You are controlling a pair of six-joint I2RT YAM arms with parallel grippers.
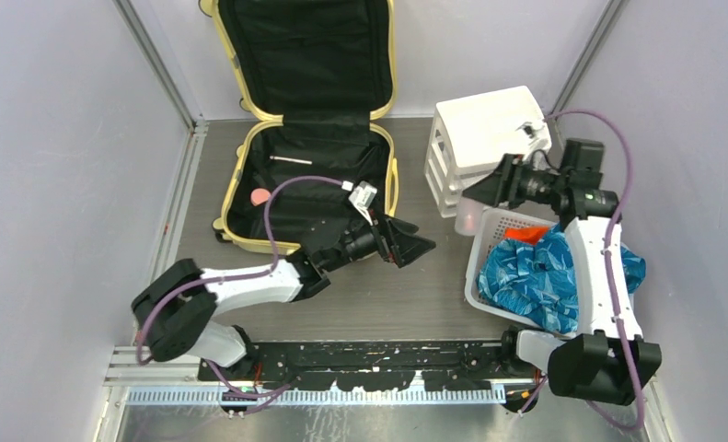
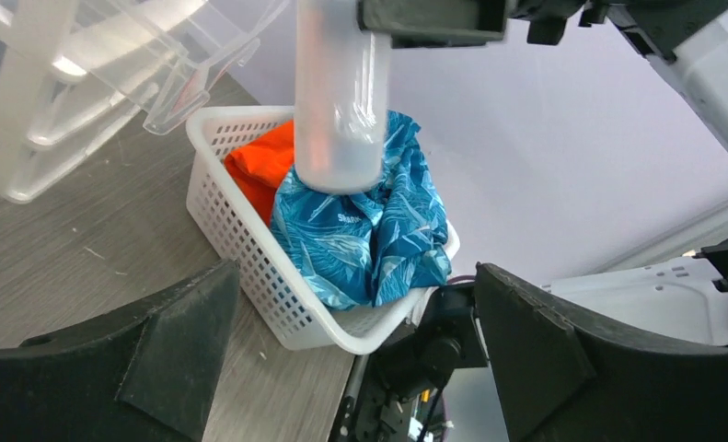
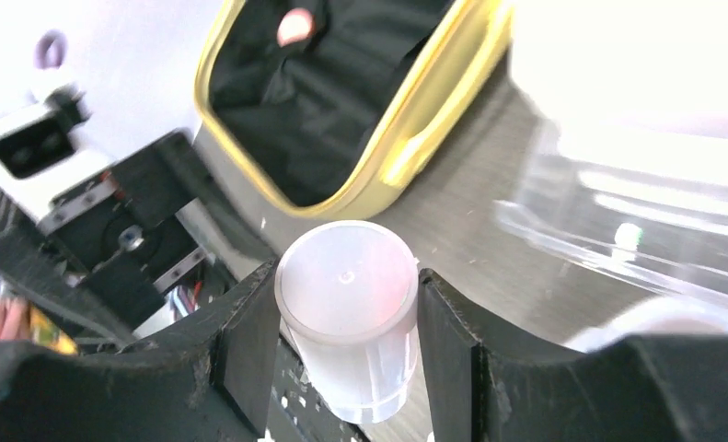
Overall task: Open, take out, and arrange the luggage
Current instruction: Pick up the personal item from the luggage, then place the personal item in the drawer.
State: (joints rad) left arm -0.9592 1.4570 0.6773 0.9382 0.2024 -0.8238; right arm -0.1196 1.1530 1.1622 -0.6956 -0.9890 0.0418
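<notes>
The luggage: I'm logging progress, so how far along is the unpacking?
Done: luggage open, blue cloth and orange cloth in the basket. In hand: right pincer grips a translucent bottle; left pincer stands open. Left: a pink item and a white stick lie inside.

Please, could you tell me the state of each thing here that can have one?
luggage: open, lid upright, pink item inside.
basket: filled with blue cloth and orange cloth.
drawer bin: one clear drawer pulled out.
clear bottle: gripped, off the table.
left tool: open, empty.
right tool: shut on the clear bottle.
</notes>
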